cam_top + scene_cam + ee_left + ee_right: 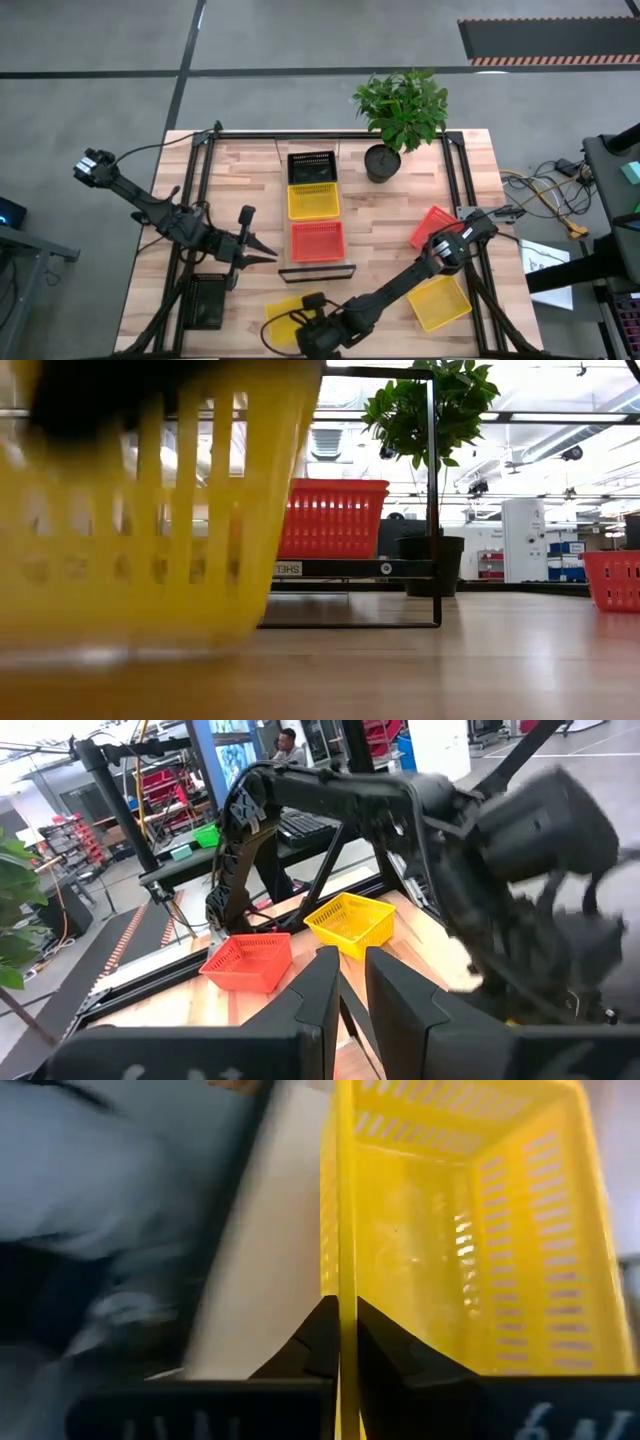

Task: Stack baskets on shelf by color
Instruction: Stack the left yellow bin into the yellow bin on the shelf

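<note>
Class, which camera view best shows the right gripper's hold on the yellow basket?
Right wrist view: the right gripper pinches the yellow basket wall. High view shows it partly hidden; low view shows only its blurred side; left wrist view barely.

Shelf [316, 270] at counter centre — black basket [311, 166] far, yellow basket [313, 202] middle, red basket [317, 241] near, in a row. Loose mesh baskets: red one [432, 225] tilted at right; yellow one [439, 303] near right; yellow near-edge basket [283, 318] pinched by its rim in the right gripper [339, 1342]; black one [207, 300] near left.
</note>
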